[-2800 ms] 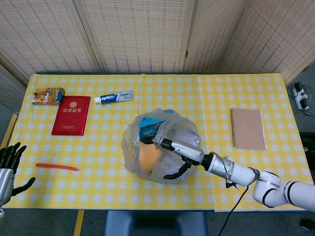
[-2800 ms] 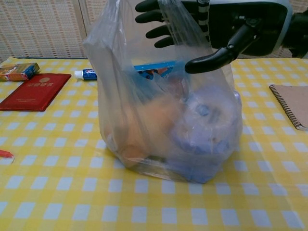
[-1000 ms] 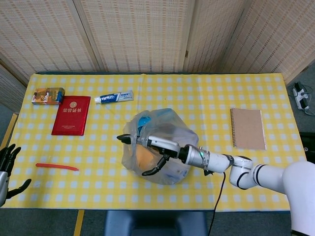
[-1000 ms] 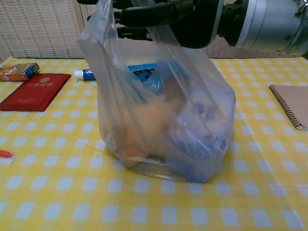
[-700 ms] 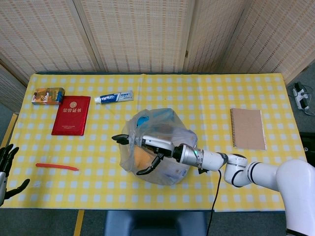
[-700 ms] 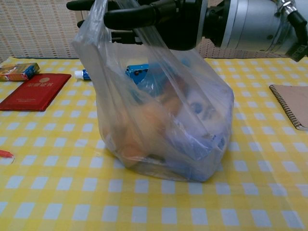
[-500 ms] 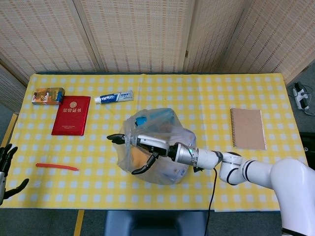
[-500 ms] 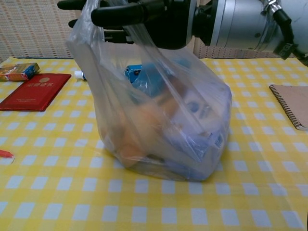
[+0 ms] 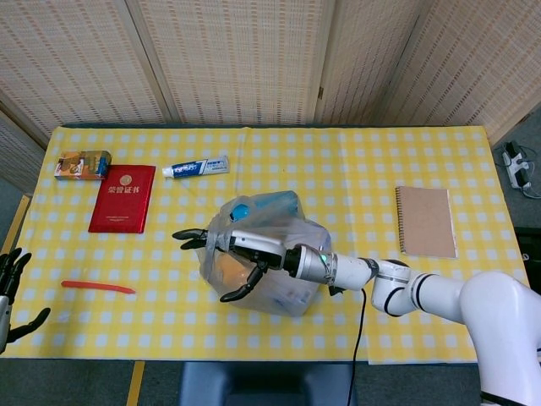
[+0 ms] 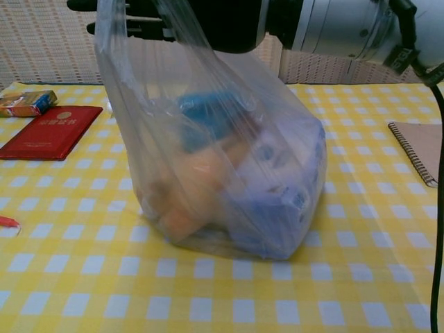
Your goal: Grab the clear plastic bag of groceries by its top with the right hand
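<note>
- Filling the chest view, the bag (image 10: 222, 152) stands on the checked table (image 10: 83, 277), packed with orange and blue goods.
- Both views show the right hand (image 9: 232, 254) with fingers spread across the bag's top; whether it grips, I cannot tell.
- Far off, the left hand (image 9: 10, 292) hangs spread.

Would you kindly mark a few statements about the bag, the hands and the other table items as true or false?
1. The right hand is at the top of the clear plastic bag. True.
2. The left hand holds the red booklet. False: it holds nothing, off the table's left edge.
3. The toothpaste tube lies inside the bag. False: it lies on the tablecloth behind the bag.
4. The brown notebook lies right of the bag. True.
</note>
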You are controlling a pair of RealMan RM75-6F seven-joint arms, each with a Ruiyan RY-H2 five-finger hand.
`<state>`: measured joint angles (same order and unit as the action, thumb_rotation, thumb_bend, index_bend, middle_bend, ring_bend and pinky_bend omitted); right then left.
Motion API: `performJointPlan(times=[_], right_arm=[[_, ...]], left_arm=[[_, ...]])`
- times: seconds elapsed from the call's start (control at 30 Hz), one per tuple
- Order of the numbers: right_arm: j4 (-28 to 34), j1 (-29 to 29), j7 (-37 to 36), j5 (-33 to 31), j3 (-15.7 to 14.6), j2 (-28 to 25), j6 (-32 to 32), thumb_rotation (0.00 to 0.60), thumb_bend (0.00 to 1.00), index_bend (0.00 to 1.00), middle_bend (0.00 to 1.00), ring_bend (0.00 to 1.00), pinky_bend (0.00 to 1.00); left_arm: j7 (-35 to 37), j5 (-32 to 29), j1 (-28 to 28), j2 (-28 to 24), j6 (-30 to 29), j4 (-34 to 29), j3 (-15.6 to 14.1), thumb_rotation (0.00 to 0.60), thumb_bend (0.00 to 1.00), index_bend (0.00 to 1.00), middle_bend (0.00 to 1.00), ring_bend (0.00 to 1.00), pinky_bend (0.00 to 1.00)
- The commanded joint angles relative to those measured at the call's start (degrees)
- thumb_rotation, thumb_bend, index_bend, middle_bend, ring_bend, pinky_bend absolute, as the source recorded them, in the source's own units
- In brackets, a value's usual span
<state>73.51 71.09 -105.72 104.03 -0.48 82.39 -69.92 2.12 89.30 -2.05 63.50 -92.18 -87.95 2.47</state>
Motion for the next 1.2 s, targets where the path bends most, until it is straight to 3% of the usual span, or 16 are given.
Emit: performJointPlan(times=[0.03,0.33,0.47,0.73,0.97,1.2], right_arm=[[-0.6,-0.5,-0.8,-0.1,0.5,0.3,-2.1,0.6,0.23,0.0,0.0,0.09,0.0],[-0.3,-3.5,2.7,-1.5,2.2,-0.7,-7.7,0.6,0.23,0.12,0.07,0.14,0.0],[-0.6,-4.4,0.7,-1.3,2.5,-0.9,-10.0,0.6,0.23,0.13,0.09,0.16,0.02],[-2.3,-7.1,1.5,-2.3,3.8,0.6,-14.4,0.6,0.23,0.26,0.23,0.2,0.06],[-2.3,-8.2,2.3,-2.7,3.8,1.4,-14.8,0.6,0.23,0.27,0.23,0.21,0.07],[-2.4,-10.0,-5.8,-6.9,5.8,4.1,-15.4,0.6,0.23,0.29,0.29,0.29,0.22]], left_arm=[[-0.2,0.1,0.0,0.1,0.0,0.0,0.0,0.6,0.23,0.01,0.08,0.06,0.04],[-0.8,-0.2,0.2,0.1,0.3,-0.4,-0.2,0.6,0.23,0.01,0.08,0.06,0.04],[-1.1,-0.5,0.2,0.0,0.6,-0.5,-0.1,0.6,0.23,0.01,0.08,0.06,0.04],[-1.2,-0.3,0.2,0.0,0.6,-0.7,-0.2,0.6,0.23,0.0,0.08,0.06,0.04],[-1.4,-0.3,0.2,0.0,0.7,-0.8,-0.3,0.6,0.23,0.0,0.08,0.06,0.04],[-1.2,-0.3,0.3,-0.1,0.6,-0.8,-0.2,0.6,0.23,0.0,0.08,0.06,0.04]])
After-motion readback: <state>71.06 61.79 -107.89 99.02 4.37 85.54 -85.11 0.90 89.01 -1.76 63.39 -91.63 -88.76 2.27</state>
